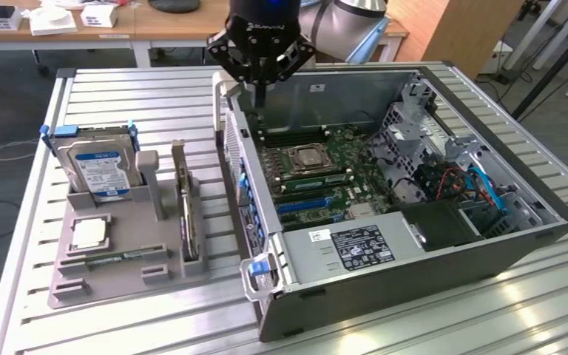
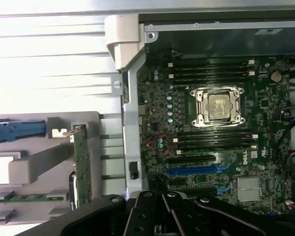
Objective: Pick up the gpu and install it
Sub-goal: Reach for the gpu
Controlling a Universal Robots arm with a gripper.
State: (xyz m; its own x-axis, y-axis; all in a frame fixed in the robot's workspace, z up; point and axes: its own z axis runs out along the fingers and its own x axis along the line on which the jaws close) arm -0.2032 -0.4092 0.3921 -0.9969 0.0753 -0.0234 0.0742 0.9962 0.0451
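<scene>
**Gripper and gpu at the open case.** The gripper [image 1: 260, 97] is shown above the wall of the open computer case [image 1: 413, 296] that faces the grey holder [image 1: 116, 285]. Its jaws are pressed together, with nothing pinched between them. The gpu [image 1: 187, 211] is seen well apart from the jaws and lower, stood on edge in a holder slot. A hard drive [image 1: 101, 166] is set upright further from the jaws. The motherboard [image 1: 353, 185] lies well below them.
</scene>
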